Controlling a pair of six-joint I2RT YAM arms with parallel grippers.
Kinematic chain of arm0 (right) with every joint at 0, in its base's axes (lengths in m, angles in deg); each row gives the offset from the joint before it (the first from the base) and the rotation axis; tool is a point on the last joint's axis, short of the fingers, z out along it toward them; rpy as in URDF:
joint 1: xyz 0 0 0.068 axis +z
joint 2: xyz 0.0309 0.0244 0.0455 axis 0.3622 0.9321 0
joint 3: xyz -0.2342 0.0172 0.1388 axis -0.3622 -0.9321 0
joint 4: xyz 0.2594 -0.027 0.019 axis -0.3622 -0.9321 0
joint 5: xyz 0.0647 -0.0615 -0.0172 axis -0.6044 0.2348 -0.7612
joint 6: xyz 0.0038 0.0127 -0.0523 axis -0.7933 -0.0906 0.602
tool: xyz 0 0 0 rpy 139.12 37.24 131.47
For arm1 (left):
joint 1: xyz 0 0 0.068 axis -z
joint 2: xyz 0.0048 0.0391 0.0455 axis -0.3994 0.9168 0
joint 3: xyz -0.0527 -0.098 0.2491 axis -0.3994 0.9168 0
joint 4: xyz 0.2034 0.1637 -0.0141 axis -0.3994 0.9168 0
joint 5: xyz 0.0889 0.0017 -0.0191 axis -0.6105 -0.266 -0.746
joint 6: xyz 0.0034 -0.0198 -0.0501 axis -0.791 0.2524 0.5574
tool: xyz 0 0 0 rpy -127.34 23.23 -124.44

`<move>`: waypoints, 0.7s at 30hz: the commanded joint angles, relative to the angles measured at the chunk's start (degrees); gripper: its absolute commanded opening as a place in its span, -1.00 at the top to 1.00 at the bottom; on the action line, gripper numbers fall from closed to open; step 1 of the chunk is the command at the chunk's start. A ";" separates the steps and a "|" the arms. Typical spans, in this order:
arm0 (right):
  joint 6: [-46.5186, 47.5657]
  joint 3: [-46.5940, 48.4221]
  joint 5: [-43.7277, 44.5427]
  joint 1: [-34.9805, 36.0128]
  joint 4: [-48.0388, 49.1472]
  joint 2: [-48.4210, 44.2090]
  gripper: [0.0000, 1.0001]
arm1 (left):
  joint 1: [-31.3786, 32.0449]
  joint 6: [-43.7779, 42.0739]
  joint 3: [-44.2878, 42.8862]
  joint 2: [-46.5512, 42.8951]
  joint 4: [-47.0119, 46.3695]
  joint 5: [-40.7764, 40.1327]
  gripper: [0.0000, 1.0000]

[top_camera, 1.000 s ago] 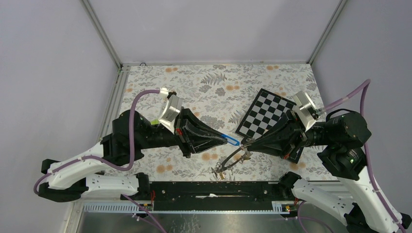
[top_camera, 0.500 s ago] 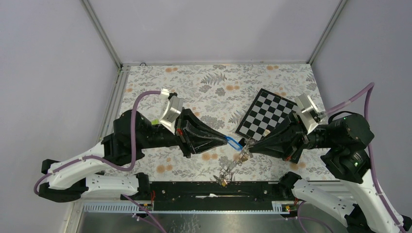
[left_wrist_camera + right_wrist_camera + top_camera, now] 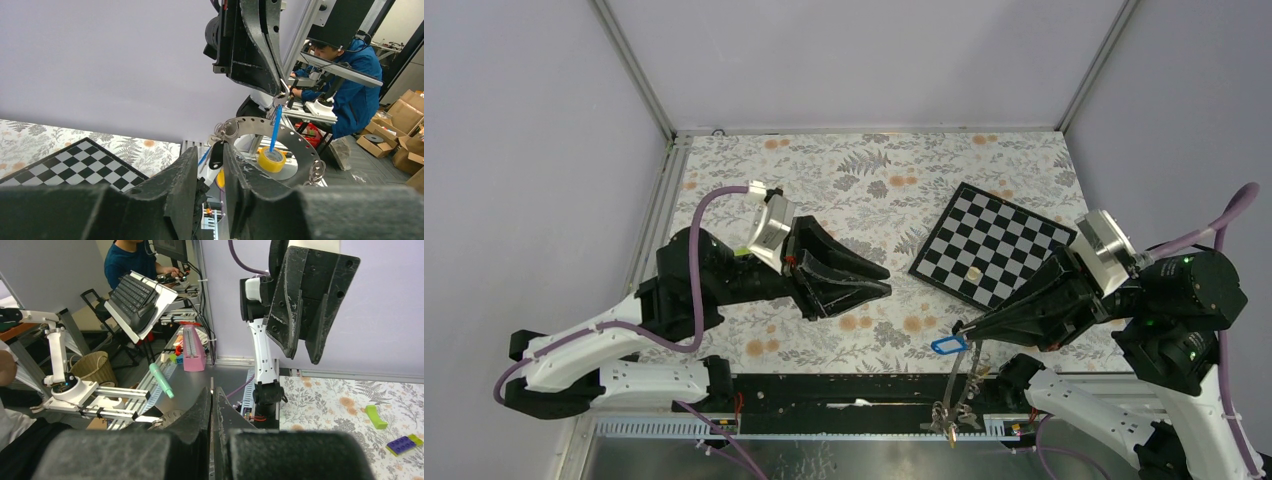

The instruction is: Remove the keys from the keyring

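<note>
My right gripper [image 3: 957, 328] is shut on the keyring [image 3: 300, 142], a flat grey ring that hangs below it past the table's near edge. A blue tag [image 3: 948, 345] sits at the gripper's tip, and several keys [image 3: 949, 425] dangle at the ring's lower end. In the left wrist view the blue tag [image 3: 275, 131] and a black-headed key [image 3: 216, 155] hang on the ring. My left gripper [image 3: 886, 281] is open and empty, left of the ring and apart from it. The right gripper [image 3: 211, 392] pinches a small wire ring, from which the flat ring hangs.
A black-and-white checkerboard [image 3: 994, 245] lies on the floral table [image 3: 844, 180] at the right. A green block [image 3: 375, 416] and a purple-and-green block [image 3: 406, 442] lie on the table. The black front rail [image 3: 824, 385] runs under the hanging ring.
My left gripper has opened and let go of the blue tag. My right gripper has pulled right and toward the near edge, carrying the keyring, which now hangs over the rail.
</note>
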 commanded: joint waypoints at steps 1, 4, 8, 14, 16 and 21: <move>-1.16 1.70 -2.86 0.22 2.51 1.26 1.00 | -0.15 -0.28 0.41 0.16 -5.49 2.50 0.36; -0.13 2.14 -4.00 0.10 0.85 2.32 1.00 | -0.15 -0.16 -0.08 1.61 -5.82 4.81 0.28; 2.69 2.62 -3.71 0.12 -2.00 3.37 1.00 | -0.18 -0.04 0.01 2.89 -6.78 6.65 0.21; 8.91 3.86 4.64 0.23 -8.88 4.00 1.00 | -0.15 -0.25 -0.41 3.37 -6.42 6.72 0.15; 10.39 4.65 7.38 0.18 -11.60 4.42 1.00 | -0.15 -1.43 -0.52 2.19 -5.00 3.86 0.13; 11.77 12.72 17.63 0.12 -28.31 10.12 1.00 | -0.15 -5.41 -0.87 -1.49 0.64 -6.14 0.08</move>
